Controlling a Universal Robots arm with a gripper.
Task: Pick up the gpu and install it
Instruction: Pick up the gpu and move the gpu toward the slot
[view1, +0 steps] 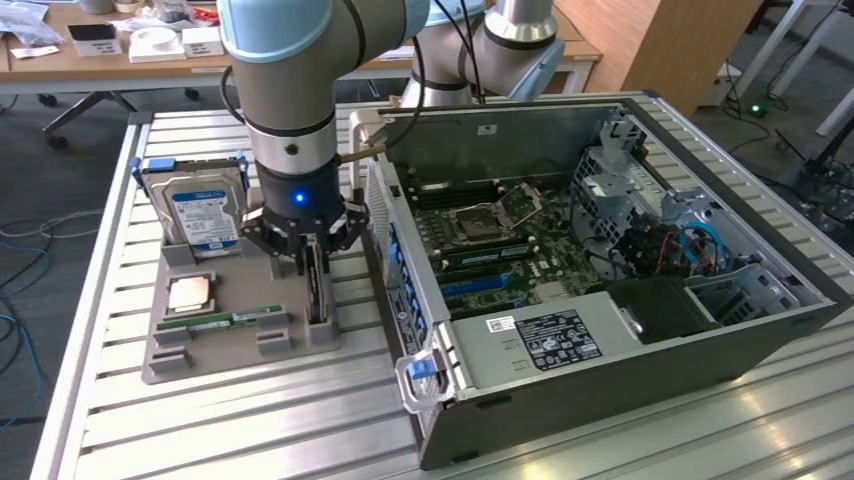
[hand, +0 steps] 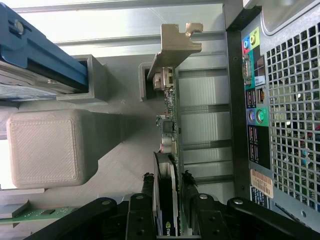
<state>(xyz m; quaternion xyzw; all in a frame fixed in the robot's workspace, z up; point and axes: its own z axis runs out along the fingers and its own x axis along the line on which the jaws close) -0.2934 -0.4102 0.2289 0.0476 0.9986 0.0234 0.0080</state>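
This looks like a robot lab in an office building. A big robot arm (view1: 294, 100) stands over a metal surface (view1: 200, 430) made of long slats. On it sit a computer case (view1: 694, 345) with its side off and a grey tray (view1: 174, 362) holding computer parts. Behind are wooden desks (view1: 80, 66) with small boxes (view1: 200, 42), chair legs with wheels (view1: 80, 108), and loose cables (view1: 16, 290) on the floor.

Quick count from my end: I see one grey printed plastic holder tray (view1: 227, 355), one silver blue-labelled hard drive (view1: 200, 215), one square metal-topped processor chip (view1: 191, 291), one narrow green RAM stick (view1: 220, 322), one thin dark gpu card (hand: 169, 120) with a silver bracket, one open grey tower computer case (view1: 601, 390), and one black gripper (view1: 312, 262).
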